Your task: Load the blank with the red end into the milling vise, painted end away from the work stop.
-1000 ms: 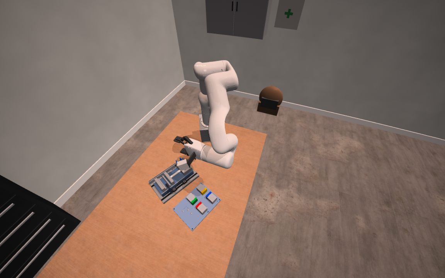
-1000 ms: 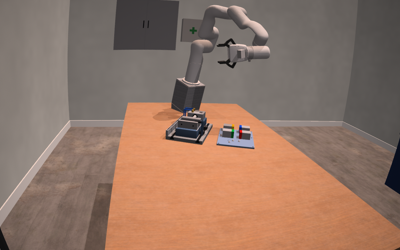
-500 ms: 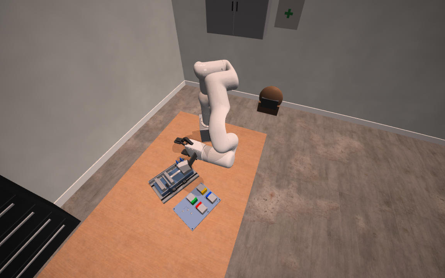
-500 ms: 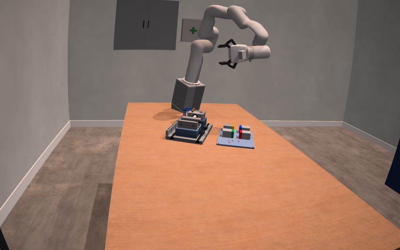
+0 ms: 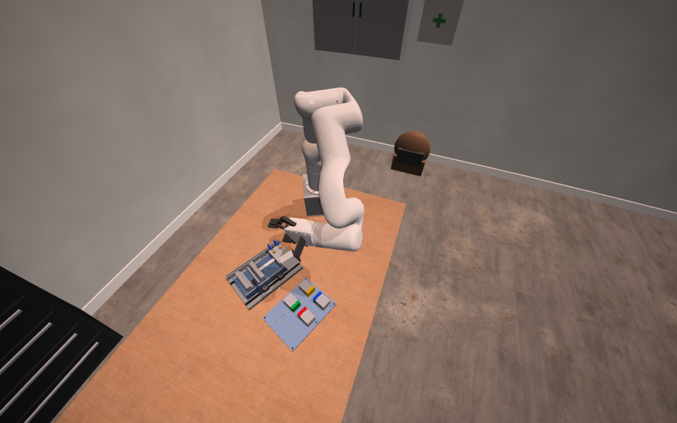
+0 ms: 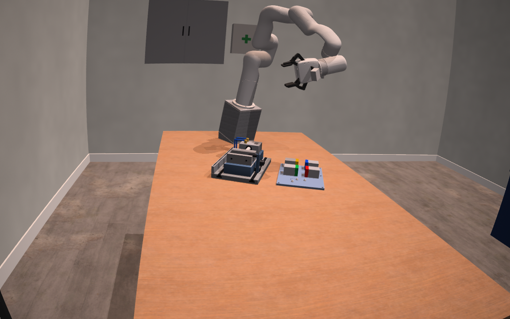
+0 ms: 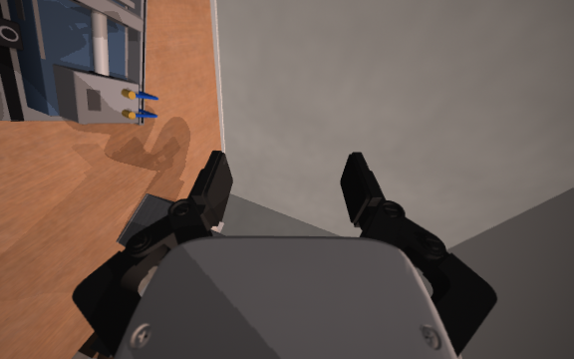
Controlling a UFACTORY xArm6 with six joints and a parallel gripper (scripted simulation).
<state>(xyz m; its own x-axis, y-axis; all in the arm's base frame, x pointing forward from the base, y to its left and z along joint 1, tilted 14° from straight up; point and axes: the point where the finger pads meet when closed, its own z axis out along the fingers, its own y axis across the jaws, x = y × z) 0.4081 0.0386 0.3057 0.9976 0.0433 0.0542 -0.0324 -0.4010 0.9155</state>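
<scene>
exterior view: your black two-finger gripper [image 5: 281,231] [image 6: 288,75] [image 7: 286,166] is spread wide, nothing between the fingers, raised and pointing sideways. you look to be at the pre-pick step. grey rectangular blank with the red end [image 5: 306,316] [image 6: 312,171] sits below the gripper, on the flat blue-grey infeed plate [image 5: 292,336] [image 6: 300,185], well apart from the fingers. grey-and-blue milling vise [image 5: 248,304] [image 6: 241,179] [image 7: 80,95] is also below you, nearer than the plate in top view. next move: swing the wrist fingers-down, then come over the red one, missing its neighbours. its long axis looks to run from the red end, which faces the green-ended grey blank [image 5: 292,302] [image 6: 291,170], to the bare end facing away.
</scene>
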